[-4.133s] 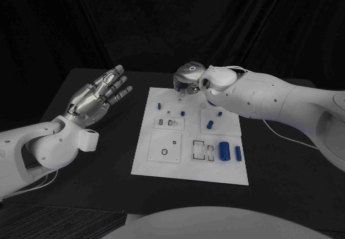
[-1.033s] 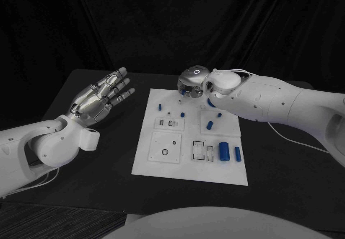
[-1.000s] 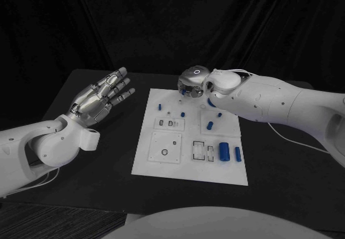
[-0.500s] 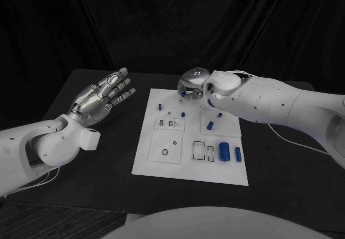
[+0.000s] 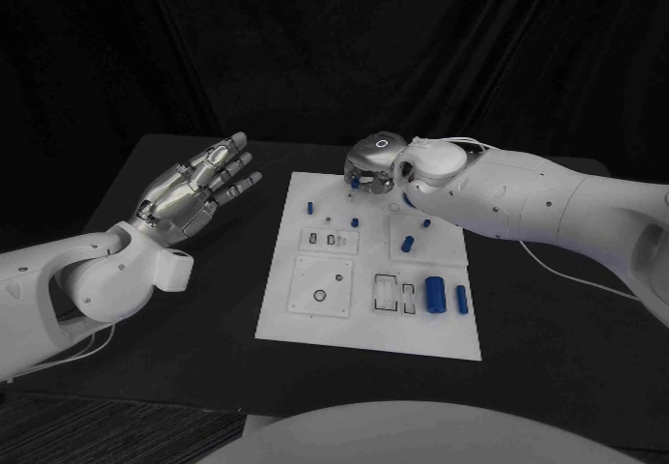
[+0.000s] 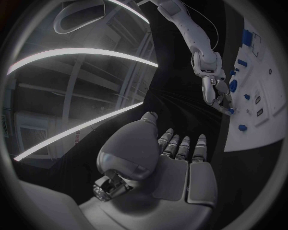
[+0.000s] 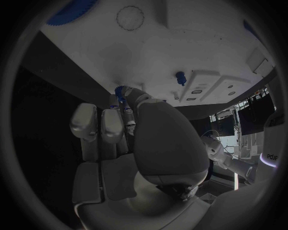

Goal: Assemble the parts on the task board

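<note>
The white task board lies in the middle of the black table. My right hand hovers over its far edge, fingers pointing down, and pinches a small blue part between thumb and finger. Close to those fingertips a small blue peg stands in the board, and a blue toothed wheel lies further off. Two blue cylinders lie side by side near the board's right edge, and smaller blue pegs sit around its middle. My left hand is raised left of the board, palm facing sideways, fingers spread, holding nothing.
Several recessed slots and a ring-shaped hole mark the near half of the board. Bare black table surrounds the board. My right forearm spans the board's far right corner.
My right hand has edged slightly to the right along the board's far edge. The left hand and the parts on the board have stayed put.
</note>
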